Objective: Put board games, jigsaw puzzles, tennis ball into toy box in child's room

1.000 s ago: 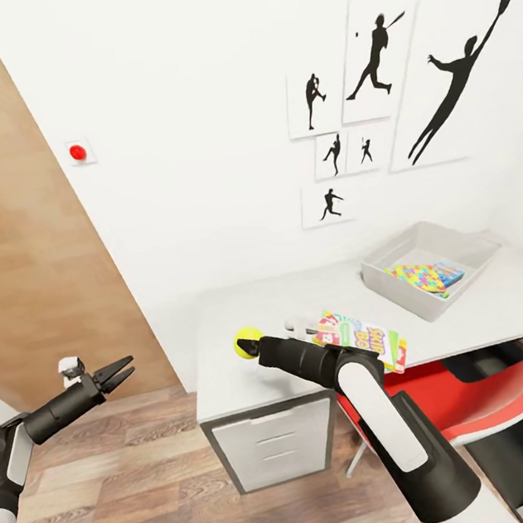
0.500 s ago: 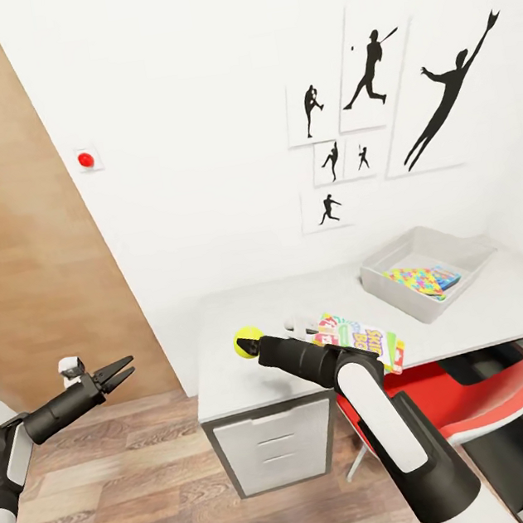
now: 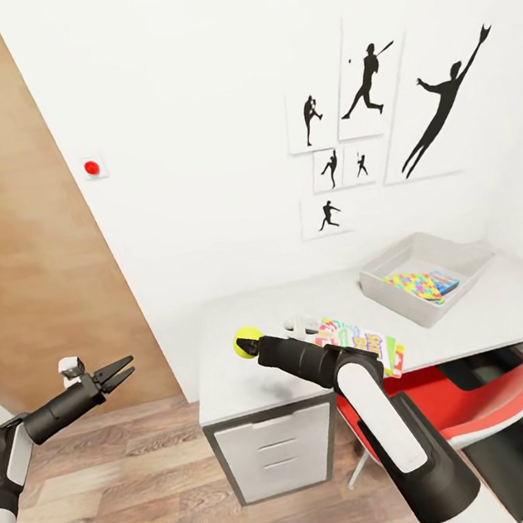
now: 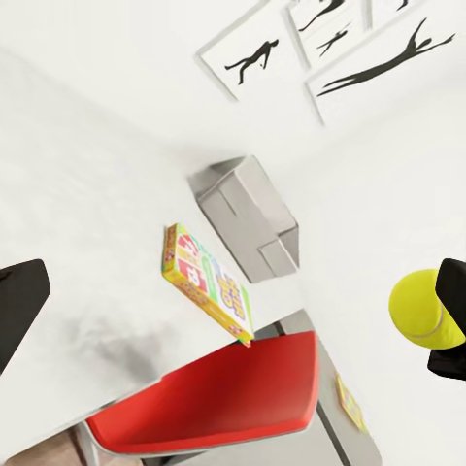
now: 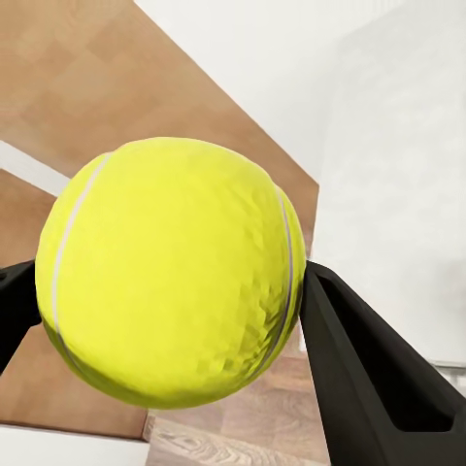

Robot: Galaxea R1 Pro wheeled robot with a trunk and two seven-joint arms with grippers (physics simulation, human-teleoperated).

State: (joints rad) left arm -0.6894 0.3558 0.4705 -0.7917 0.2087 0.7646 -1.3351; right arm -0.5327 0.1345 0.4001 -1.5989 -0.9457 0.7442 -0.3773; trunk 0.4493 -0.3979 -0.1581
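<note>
My right gripper (image 3: 253,345) is shut on the yellow-green tennis ball (image 3: 245,341), held above the left end of the pale table (image 3: 301,302). Close up, the tennis ball (image 5: 170,282) sits squeezed between the black fingers (image 5: 359,374). The Skip-Bo board game (image 3: 360,341) lies flat on the table just behind my right forearm, also seen as the Skip-Bo carton (image 4: 209,283). The grey toy box (image 3: 395,260) stands at the table's back right with colourful jigsaw puzzles (image 3: 415,282) lying in it. My left gripper (image 3: 117,373) hangs open over the wood floor, left of the table, with nothing in it.
A red-and-white swivel chair (image 3: 470,398) is tucked under the table's front edge, beside the drawer unit (image 3: 277,452). Black baseball silhouette prints (image 3: 368,78) hang on the white wall, with a red button (image 3: 91,167) at the left. A wood-panelled wall (image 3: 16,248) runs along the left.
The whole picture has shifted slightly, so the camera moved. Both arms hold the same pose, and the ball stays in the right gripper.
</note>
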